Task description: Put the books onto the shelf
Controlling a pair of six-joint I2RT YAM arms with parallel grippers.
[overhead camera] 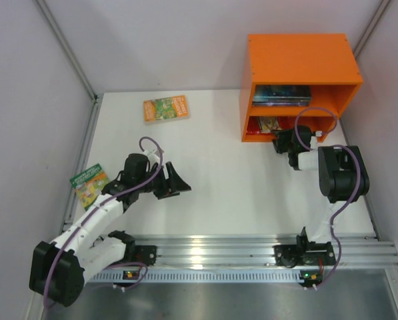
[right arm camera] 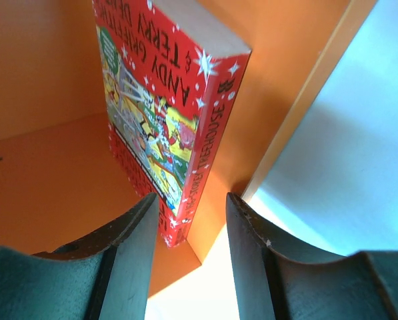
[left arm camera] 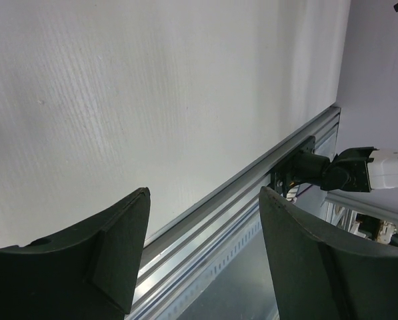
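The red book (right arm camera: 159, 127) is sitting in the lower compartment of the shelf (right arm camera: 45, 180), straight ahead of the right gripper (right arm camera: 190, 200), its long axis running left to right along the shelf's front. The jaws are standing apart around its near corner; whether one finger is touching the cover is unclear. The left gripper (left arm camera: 204, 191) is hanging open and empty, nearest the green book (overhead camera: 90, 183).

We see orange shelf (overhead camera: 299, 60) upright: dark books (overhead camera: 282, 95) upper compartment, red book (right arm camera: 159, 120) lower; orange-green book (overhead camera: 166, 109), green book (overhead camera: 89, 184) flat outside, well left.
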